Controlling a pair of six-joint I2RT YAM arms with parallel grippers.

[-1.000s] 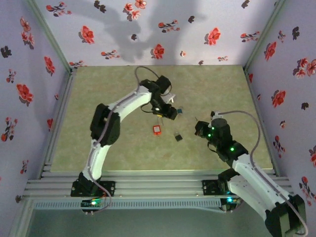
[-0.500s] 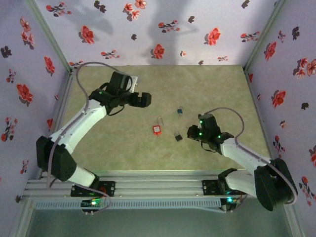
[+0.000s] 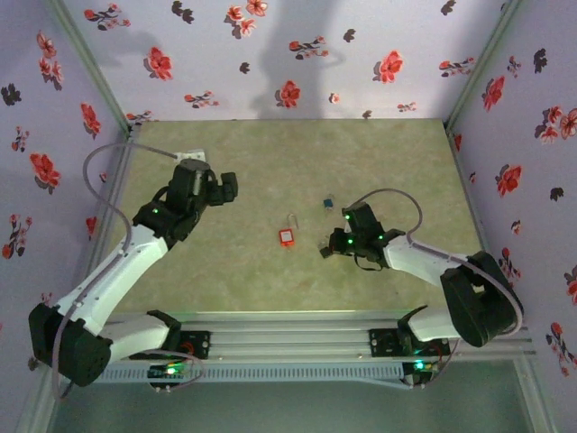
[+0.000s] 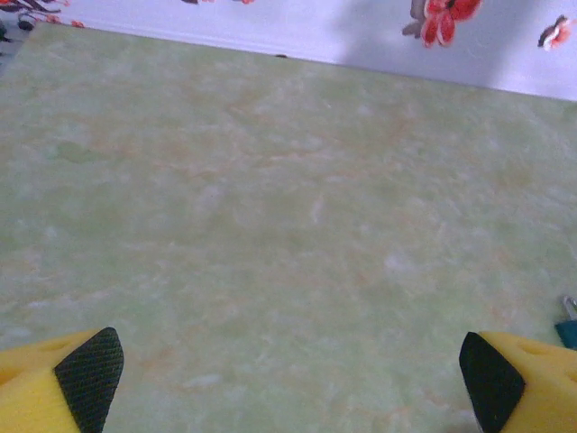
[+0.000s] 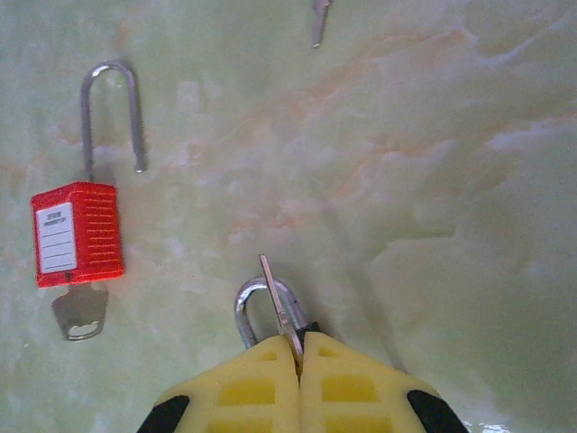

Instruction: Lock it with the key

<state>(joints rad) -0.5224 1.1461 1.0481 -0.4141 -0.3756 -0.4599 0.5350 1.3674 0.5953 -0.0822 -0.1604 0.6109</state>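
Right gripper sits low on the table, on the right side, with its yellow fingers pressed together. They pinch a thin key seen edge-on, and a metal ring loops beside it. The lock lies flat just left of that gripper and apart from it, label side up. Its shackle is open, one leg in the body and the other end free, pointing away from the arms. A flat silver tab with a hole sticks out of the body's near end. In the top view the lock is near table centre. Farther out lies a small blue item, well clear of the lock; can't tell what it is. Left gripper is over the far left of the table, well apart from the lock. In its wrist view the gripper is spread wide with bare table between the pads.
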